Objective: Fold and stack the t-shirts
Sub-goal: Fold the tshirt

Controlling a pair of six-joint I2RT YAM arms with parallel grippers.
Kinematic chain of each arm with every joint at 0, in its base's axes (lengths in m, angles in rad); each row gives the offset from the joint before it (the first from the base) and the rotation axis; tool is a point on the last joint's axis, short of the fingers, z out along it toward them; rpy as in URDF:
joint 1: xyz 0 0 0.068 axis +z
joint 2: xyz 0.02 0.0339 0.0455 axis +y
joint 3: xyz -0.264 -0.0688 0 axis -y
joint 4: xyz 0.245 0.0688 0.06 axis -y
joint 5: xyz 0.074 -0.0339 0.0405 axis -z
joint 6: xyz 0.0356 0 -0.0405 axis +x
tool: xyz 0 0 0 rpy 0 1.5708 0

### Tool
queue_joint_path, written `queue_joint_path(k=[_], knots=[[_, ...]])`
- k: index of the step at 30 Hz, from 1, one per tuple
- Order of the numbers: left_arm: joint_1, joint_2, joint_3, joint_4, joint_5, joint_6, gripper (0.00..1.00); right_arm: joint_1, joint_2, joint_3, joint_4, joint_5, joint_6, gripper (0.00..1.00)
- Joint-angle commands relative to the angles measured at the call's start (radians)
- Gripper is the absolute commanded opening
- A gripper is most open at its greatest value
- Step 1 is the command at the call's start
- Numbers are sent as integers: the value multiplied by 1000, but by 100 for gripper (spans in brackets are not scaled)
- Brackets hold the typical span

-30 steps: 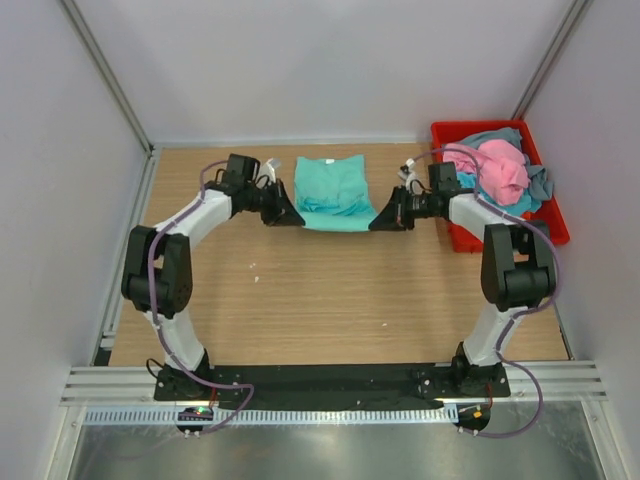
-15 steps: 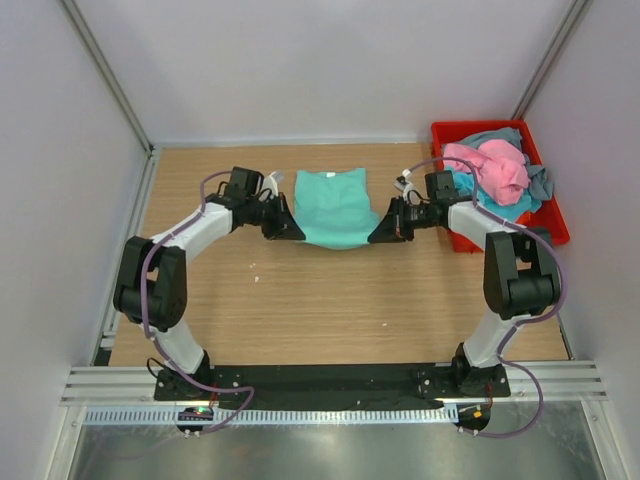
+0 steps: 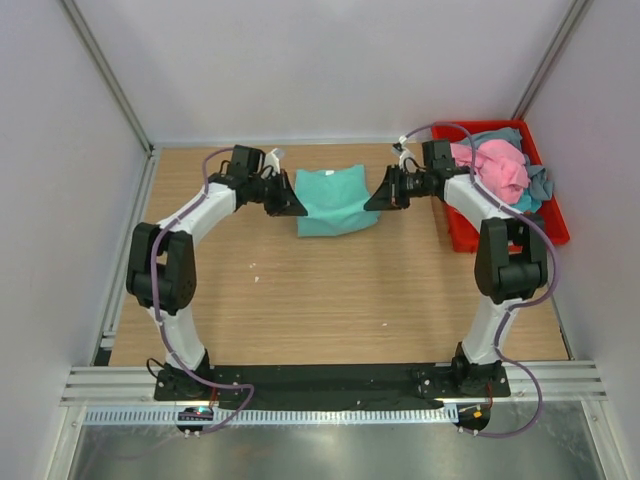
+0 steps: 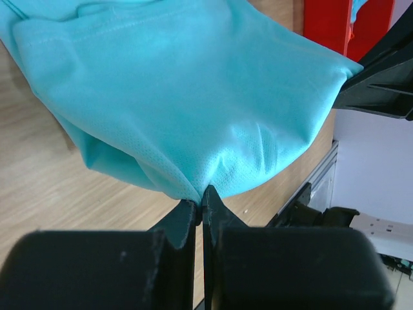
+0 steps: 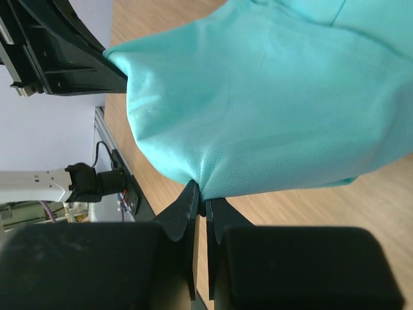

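- Both white-and-black arms reach to the far middle of the wooden table [image 3: 300, 290], with their elbows bent outward and their fingertips turned toward each other.
- The left gripper [image 3: 297, 206] is clamped on the left edge of the teal-green soft cloth t-shirt [image 3: 335, 200].
- The right gripper [image 3: 372, 200] is pinched on the t-shirt's right edge.
- The shirt spans the gap between them, sagging above the tabletop.
- A pink cloth t-shirt [image 3: 497, 168] lies heaped with others in the red plastic bin [image 3: 462, 238] at far right.

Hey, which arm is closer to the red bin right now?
Right. The right arm reaches alongside the red bin, its jaws pinching the teal t-shirt just left of it. The left arm holds the shirt's opposite edge, farther from the bin.
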Motion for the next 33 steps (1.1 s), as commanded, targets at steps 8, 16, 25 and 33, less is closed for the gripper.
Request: queue_joint_path(k=[8,16,25,33], knots=[[57,222,394,-39,-102,12,0,3,255,423,50,68,30,5],[55,534,808,18,-345,192,37,4,618,899,109,208,8,21],[28,325,642,89,-507,283,84,-19,405,590,322,205,52,61],[28,291,463,165,-325,247,82,-17,411,493,378,174,62,61]])
